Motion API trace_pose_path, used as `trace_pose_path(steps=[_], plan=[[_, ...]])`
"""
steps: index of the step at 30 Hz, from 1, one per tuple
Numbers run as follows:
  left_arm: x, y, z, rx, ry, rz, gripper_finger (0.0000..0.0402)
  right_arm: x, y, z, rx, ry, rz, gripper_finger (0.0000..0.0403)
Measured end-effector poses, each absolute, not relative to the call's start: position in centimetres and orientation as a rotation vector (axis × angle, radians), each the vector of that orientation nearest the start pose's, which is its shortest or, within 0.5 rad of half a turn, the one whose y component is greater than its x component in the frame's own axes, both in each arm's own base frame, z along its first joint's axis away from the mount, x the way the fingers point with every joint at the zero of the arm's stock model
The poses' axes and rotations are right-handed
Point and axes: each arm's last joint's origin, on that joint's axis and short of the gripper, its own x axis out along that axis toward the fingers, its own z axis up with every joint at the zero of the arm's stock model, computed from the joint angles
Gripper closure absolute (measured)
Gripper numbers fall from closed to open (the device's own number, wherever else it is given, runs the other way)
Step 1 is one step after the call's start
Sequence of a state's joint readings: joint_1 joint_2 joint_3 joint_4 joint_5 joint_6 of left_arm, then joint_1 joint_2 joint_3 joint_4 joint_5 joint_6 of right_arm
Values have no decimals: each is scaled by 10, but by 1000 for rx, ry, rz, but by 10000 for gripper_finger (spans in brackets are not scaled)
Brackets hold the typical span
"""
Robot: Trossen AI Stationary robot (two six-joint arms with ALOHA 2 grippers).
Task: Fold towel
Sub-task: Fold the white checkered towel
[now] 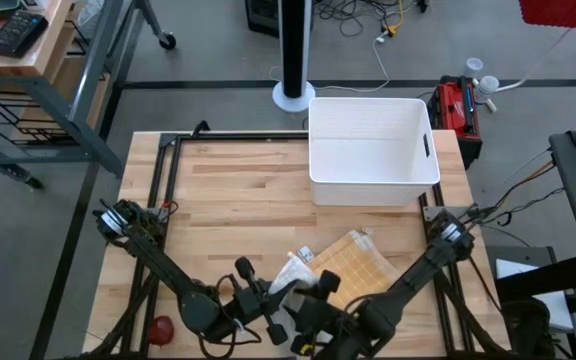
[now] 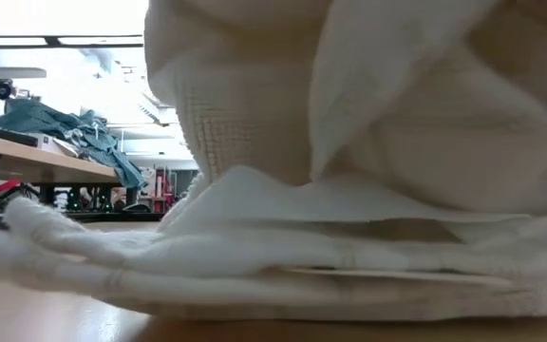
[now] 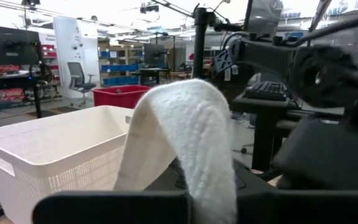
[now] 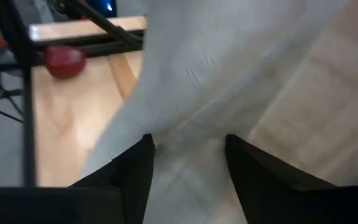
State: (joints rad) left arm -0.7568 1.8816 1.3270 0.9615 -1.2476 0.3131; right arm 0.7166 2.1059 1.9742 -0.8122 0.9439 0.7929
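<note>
The towel point(image 1: 353, 265) lies near the table's front edge, tan and ribbed on one face and white on the other. Its white part point(image 1: 293, 272) is raised toward my two grippers. In the low view the raised part point(image 2: 349, 85) hangs over flat layers point(image 2: 283, 266) that rest on the wood. My left gripper point(image 1: 271, 302) is shut on the towel point(image 3: 188, 130). My right gripper point(image 1: 313, 292) stands just to its right, open, with its fingers point(image 4: 135, 171) on either side of a white stretch of towel point(image 4: 191, 93). My left gripper pinches a white stretch of the towel point(image 3: 211, 186) between its two fingers, which point roughly level. The cloth rises from the fingers, arches over and drops on the far side. The rest of the towel lies on the table. My right gripper may touch the towel; I cannot tell.
A white plastic basket point(image 1: 373, 178) stands at the far right of the table and shows again in the left wrist view point(image 3: 48, 155). A small red object point(image 1: 161, 327) sits by the front left edge. Bare wood lies to the left and in the middle.
</note>
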Motion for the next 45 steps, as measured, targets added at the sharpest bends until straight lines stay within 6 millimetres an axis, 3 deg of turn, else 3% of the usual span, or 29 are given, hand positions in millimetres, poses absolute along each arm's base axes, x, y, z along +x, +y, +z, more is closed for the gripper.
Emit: trace_pose_path(steps=[5, 9, 11, 16, 21, 30, 45], plan=[[317, -264, 306, -11, -130, 507, 401, 356, 277, 268, -15, 518, -470, 271], [318, -265, 303, 22, -110, 505, 400, 344, 289, 261, -97, 530, -436, 371], [318, -265, 303, 26, -107, 505, 396, 337, 297, 262, -142, 531, -407, 391], [317, -264, 304, 26, -98, 534, 377, 320, 311, 281, -216, 541, -359, 399], [312, -265, 304, 140, -33, 607, 350, 299, 323, 297, -315, 568, -307, 401], [306, -275, 298, 329, 45, 586, 310, 280, 328, 290, -448, 645, -264, 402], [299, -284, 296, 285, 34, 558, 290, 271, 331, 296, -473, 584, -303, 403]])
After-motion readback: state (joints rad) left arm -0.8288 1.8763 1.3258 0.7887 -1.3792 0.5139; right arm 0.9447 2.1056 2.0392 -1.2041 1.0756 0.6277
